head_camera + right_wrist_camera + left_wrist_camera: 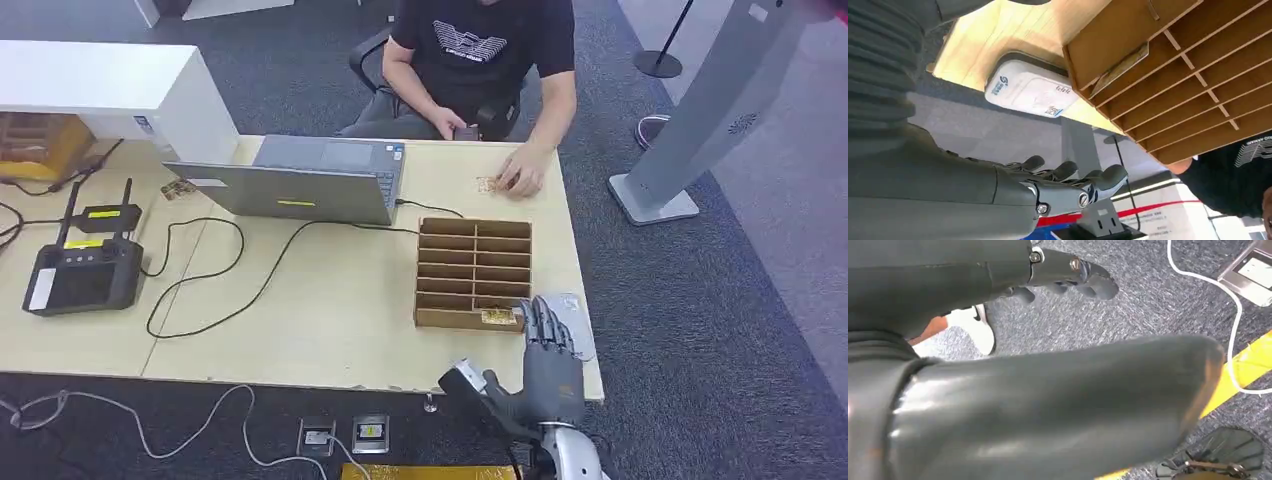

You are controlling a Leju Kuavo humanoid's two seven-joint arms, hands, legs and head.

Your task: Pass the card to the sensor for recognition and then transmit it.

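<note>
A brown cardboard sorter box [473, 262] with several slots stands on the wooden table [330, 320]. One gold-patterned card [497, 317] sits in its nearest right slot; the right wrist view shows this card [1120, 67] leaning in the slot. The white sensor pad [572, 312] lies at the table's right front corner, beside the box [1168, 75]. My right hand [548, 358] hovers at that corner by the sensor [1030, 90], fingers [1073, 181] stretched out and holding nothing. My left hand [1063, 385] hangs over the carpet, also holding nothing. A second card [487, 184] lies by a person's hand [522, 178].
A person sits at the table's far side. A laptop [310, 180], a black remote controller [85, 275] and loose cables occupy the left half. A white cabinet [110, 90] stands at the back left, a grey kiosk stand [700, 120] to the right, and floor sockets [345, 435] below.
</note>
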